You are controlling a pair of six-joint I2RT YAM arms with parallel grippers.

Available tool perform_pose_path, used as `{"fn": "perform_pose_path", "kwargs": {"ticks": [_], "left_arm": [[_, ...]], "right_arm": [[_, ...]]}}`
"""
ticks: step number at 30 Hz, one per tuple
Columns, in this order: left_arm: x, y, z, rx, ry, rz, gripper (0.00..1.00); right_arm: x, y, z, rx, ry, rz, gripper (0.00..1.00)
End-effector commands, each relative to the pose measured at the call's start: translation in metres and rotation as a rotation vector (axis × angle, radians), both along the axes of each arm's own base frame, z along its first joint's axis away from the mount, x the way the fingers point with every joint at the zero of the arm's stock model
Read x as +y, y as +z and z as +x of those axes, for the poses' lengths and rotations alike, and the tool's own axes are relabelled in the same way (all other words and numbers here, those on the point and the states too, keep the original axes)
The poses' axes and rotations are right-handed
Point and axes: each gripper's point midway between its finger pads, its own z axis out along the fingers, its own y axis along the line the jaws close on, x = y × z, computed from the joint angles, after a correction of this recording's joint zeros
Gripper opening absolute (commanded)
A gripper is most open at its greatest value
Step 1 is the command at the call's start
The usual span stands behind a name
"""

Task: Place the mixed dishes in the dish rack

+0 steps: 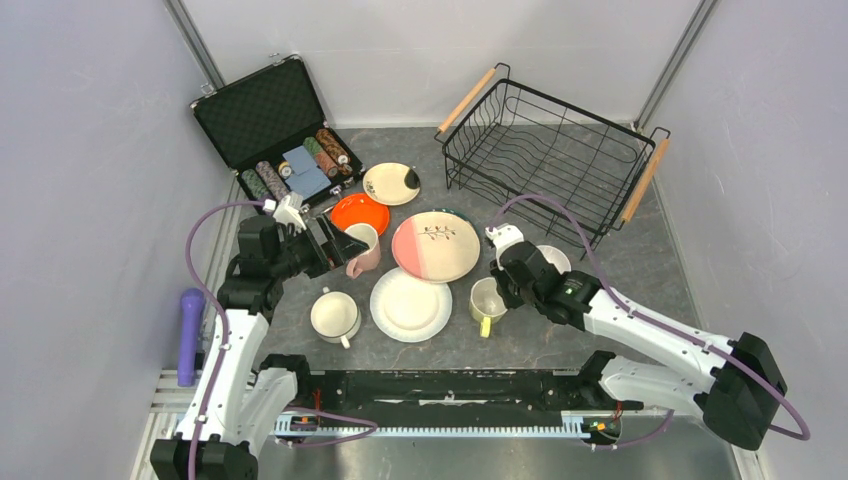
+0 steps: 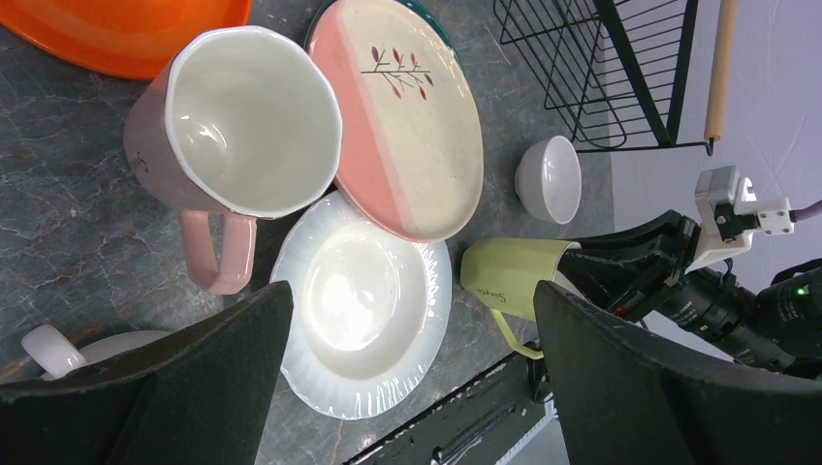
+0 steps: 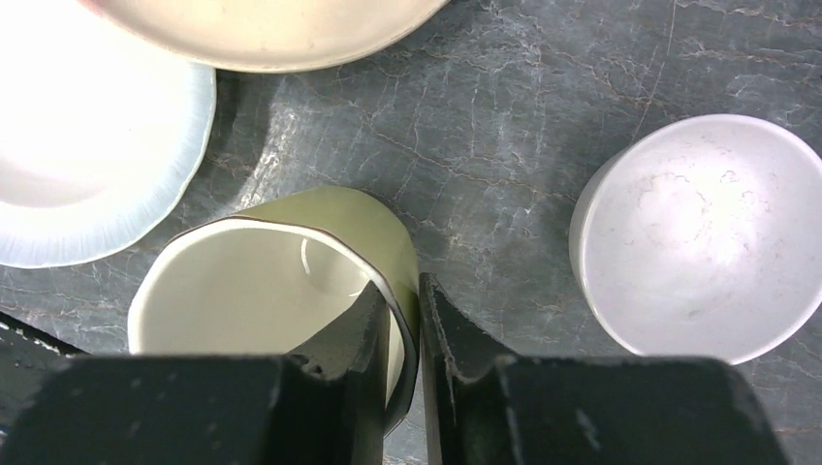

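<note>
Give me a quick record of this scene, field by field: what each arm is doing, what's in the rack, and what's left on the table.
Right gripper: shut on the rim of the yellow-green mug, one finger inside, one outside
Left gripper: open, pointed toward the pink mug, holding nothing
Dish rack: empty, far right of the table
Plates on table: pink-cream plate, white plate, orange plate, spotted plate
Other dishes on table: white mug, small white bowl
Loaded so far: none

Bowl [image 1: 555, 257] just before dish rack [image 1: 556, 160]
</note>
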Motion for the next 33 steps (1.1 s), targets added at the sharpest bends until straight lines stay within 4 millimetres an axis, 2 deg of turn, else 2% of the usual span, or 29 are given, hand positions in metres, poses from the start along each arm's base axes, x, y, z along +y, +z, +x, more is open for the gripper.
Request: {"fn": "perform_pose_path", "kwargs": {"ticks": [1, 7, 8, 10, 11, 13, 17, 21, 25, 28, 31, 33], "left_arm": [[-0.004, 0.006, 0.002, -0.038, -0.033, -0.009, 1.00], [-0.004, 0.005, 0.002, -0.033, -0.034, -0.010, 1.00], [-0.005, 0.005, 0.001, -0.034, -0.037, -0.011, 1.00], [-0.005, 0.004, 0.002, -0.029, -0.035, -0.011, 1.00], [-0.005, 0.004, 0.002, -0.029, -0.035, -0.010, 1.00], [-0.005, 0.004, 0.002, -0.028, -0.036, -0.010, 1.00], [-0.004, 0.004, 0.002, -0.029, -0.034, -0.010, 1.00], [-0.005, 0.004, 0.001, -0.029, -0.035, -0.010, 1.00], [-0.005, 0.003, 0.001, -0.026, -0.039, -0.012, 1.00], [-0.005, 0.003, 0.001, -0.026, -0.037, -0.012, 1.00], [-0.006, 0.004, 0.001, -0.028, -0.042, -0.015, 1.00], [-0.007, 0.006, -0.001, -0.034, -0.048, -0.018, 1.00]], "right_arm": [[0.014, 0.039, 0.020, -0.117, -0.044, 0.103, 0.23], [0.010, 0.034, 0.018, -0.099, -0.038, 0.074, 0.19], [0.010, 0.034, 0.018, -0.100, -0.039, 0.072, 0.21], [0.009, 0.035, 0.017, -0.101, -0.038, 0.072, 0.41], [0.009, 0.036, 0.017, -0.101, -0.035, 0.072, 0.44], [0.009, 0.037, 0.017, -0.105, -0.034, 0.074, 0.47], [0.010, 0.040, 0.016, -0.103, -0.026, 0.079, 0.46], [0.008, 0.045, 0.015, -0.108, -0.029, 0.081, 0.55], [-0.008, 0.059, 0.018, -0.145, -0.088, 0.053, 0.69], [-0.015, 0.076, 0.018, -0.200, -0.124, 0.102, 0.80], [-0.030, 0.093, 0.021, -0.251, -0.214, 0.140, 0.83], [-0.050, 0.096, 0.026, -0.264, -0.336, 0.128, 0.82]]}}
